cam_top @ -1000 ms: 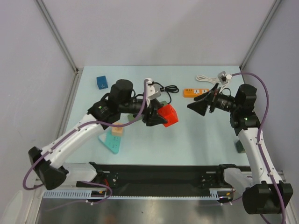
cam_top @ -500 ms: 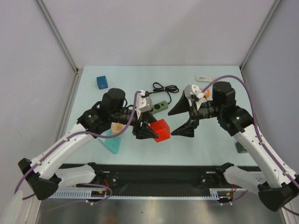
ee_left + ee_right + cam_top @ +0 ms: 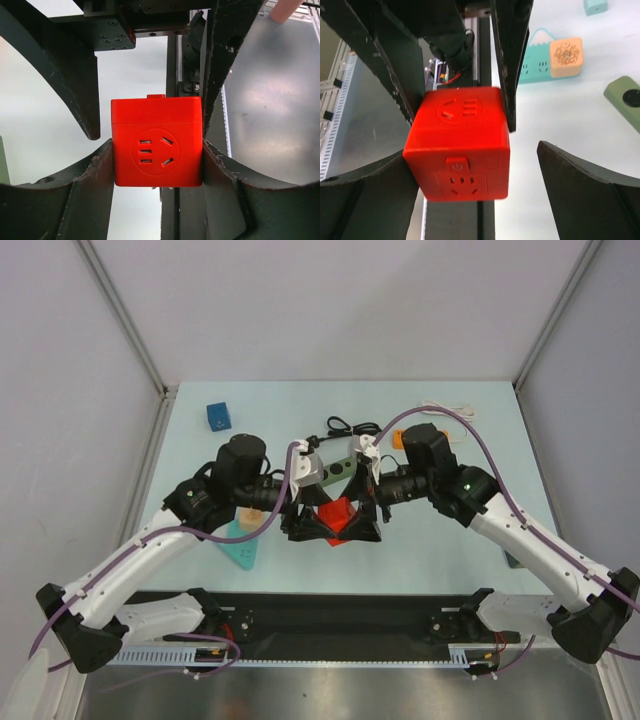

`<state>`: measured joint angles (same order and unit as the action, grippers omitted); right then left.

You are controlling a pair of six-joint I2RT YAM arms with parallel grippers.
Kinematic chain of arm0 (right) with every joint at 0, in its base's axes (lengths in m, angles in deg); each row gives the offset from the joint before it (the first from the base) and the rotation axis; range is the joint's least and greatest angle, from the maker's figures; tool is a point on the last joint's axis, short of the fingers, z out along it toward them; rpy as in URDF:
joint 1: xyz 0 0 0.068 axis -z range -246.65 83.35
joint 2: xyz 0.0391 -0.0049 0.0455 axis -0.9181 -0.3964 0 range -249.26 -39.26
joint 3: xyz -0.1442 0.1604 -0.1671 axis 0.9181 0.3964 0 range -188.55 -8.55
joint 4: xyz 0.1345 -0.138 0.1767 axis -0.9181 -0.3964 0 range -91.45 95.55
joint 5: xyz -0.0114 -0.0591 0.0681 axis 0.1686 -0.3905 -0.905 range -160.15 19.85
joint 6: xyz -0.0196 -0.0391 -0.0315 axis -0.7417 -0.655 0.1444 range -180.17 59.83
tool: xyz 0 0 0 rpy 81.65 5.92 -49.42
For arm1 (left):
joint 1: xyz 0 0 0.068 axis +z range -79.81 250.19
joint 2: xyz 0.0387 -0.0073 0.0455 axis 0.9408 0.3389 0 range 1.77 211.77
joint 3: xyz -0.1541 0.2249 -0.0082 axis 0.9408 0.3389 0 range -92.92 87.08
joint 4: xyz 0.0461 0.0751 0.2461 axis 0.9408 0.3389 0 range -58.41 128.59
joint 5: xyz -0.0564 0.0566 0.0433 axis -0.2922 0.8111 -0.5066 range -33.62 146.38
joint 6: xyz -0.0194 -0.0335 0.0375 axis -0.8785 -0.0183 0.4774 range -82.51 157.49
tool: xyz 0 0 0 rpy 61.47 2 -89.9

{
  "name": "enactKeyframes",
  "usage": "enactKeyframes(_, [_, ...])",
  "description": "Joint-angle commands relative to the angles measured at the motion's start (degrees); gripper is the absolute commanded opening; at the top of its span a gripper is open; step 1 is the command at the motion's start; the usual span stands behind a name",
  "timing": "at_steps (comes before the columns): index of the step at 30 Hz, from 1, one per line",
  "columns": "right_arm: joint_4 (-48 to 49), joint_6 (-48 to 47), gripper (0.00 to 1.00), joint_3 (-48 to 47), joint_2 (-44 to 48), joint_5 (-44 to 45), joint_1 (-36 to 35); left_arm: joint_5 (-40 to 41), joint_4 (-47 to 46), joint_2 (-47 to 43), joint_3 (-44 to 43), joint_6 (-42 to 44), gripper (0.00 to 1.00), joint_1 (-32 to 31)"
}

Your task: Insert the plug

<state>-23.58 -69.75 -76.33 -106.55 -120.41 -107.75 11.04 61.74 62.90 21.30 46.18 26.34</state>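
A red socket cube (image 3: 338, 514) hangs above the middle of the table, and my left gripper (image 3: 312, 527) is shut on it. In the left wrist view the cube (image 3: 157, 147) sits squeezed between both pads of that gripper (image 3: 157, 156), a round socket face toward the camera. My right gripper (image 3: 365, 527) is open around the same cube (image 3: 457, 150) from the other side. The right gripper (image 3: 472, 157) has its left finger (image 3: 365, 200) against the cube and its right finger (image 3: 580, 190) well apart. I cannot pick out the plug.
A green power strip (image 3: 343, 468) with a coiled black cord (image 3: 350, 427) lies just behind the grippers. A white cable (image 3: 447, 408) and an orange item (image 3: 398, 438) lie at the back right, a blue box (image 3: 218, 416) at the back left. A teal piece with an orange block (image 3: 243, 538) lies under the left arm.
My right arm swung from the back right to the middle, and its open jaws now straddle the cube. My left gripper brought the cube slightly nearer and to the left.
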Motion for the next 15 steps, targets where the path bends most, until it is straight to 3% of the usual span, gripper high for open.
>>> enactKeyframes(1, [5.0, 2.5, 0.99, 0.5, 0.6, 2.7, -1.3, -0.9, -3.3, -1.3, -0.1, 2.0, 0.00, 0.1])
enactKeyframes(15, [8.0, 3.3, 1.00, 3.4, -0.1, -1.2, -2.3, -0.6, -8.7, -3.6, 1.7, 0.1, 0.00, 0.1])
